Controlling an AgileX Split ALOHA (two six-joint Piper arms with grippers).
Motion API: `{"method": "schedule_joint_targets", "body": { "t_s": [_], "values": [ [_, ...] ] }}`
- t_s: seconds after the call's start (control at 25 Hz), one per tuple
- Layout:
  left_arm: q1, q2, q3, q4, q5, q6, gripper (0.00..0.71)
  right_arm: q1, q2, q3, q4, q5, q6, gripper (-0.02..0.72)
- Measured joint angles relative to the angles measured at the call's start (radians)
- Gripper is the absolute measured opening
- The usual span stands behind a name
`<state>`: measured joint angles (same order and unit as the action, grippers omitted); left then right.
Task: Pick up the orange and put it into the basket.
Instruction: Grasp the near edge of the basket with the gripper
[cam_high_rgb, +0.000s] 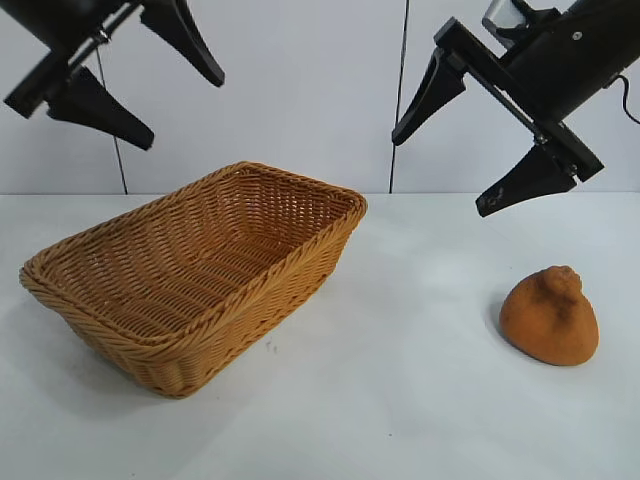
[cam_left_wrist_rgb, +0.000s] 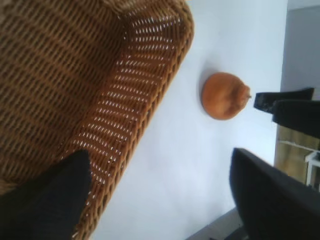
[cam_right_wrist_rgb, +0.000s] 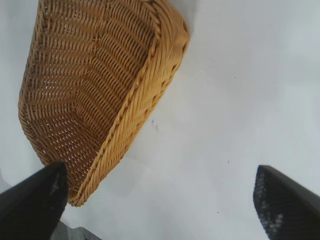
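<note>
Nearest, the basket sits left under the spread-fingered left gripper. Right of it the orange rests on the table, below the splayed right gripper. It looks firm, rough-skinned, light; grasp its broad middle.

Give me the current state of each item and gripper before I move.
orange: resting on the table, right of the basket, not held.
basket: upright on the table, nothing in it.
left gripper: open, raised above the basket, holding nothing.
right gripper: open, raised above and just left of the orange, holding nothing.
table: white, carrying basket and orange.
</note>
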<state>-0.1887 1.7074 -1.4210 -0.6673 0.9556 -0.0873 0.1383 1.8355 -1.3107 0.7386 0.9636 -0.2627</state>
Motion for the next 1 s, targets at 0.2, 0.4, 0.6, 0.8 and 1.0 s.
{"method": "schedule_joint_targets", "body": {
  "t_s": [0.2,0.4,0.6,0.8,1.0],
  "values": [
    [-0.005,-0.090,0.013,0.207,0.043,-0.319,0.549,0.000,0.000,-0.002,0.000,0.000,0.000,0.694],
    [-0.005,-0.134,0.107,0.354,0.050,-0.593,0.549,0.000,0.000,-0.003,0.000,0.000,0.000,0.694],
    [-0.005,-0.140,0.234,0.391,0.008,-0.705,0.549,0.000,0.000,-0.003,0.000,0.000,-0.002,0.694],
    [-0.005,-0.141,0.371,0.404,-0.116,-0.794,0.549,0.000,0.000,-0.003,0.000,0.000,-0.002,0.694],
    [-0.005,-0.140,0.491,0.404,-0.232,-0.811,0.549,0.000,0.000,-0.003,0.000,0.000,-0.002,0.694]
  ]
}}
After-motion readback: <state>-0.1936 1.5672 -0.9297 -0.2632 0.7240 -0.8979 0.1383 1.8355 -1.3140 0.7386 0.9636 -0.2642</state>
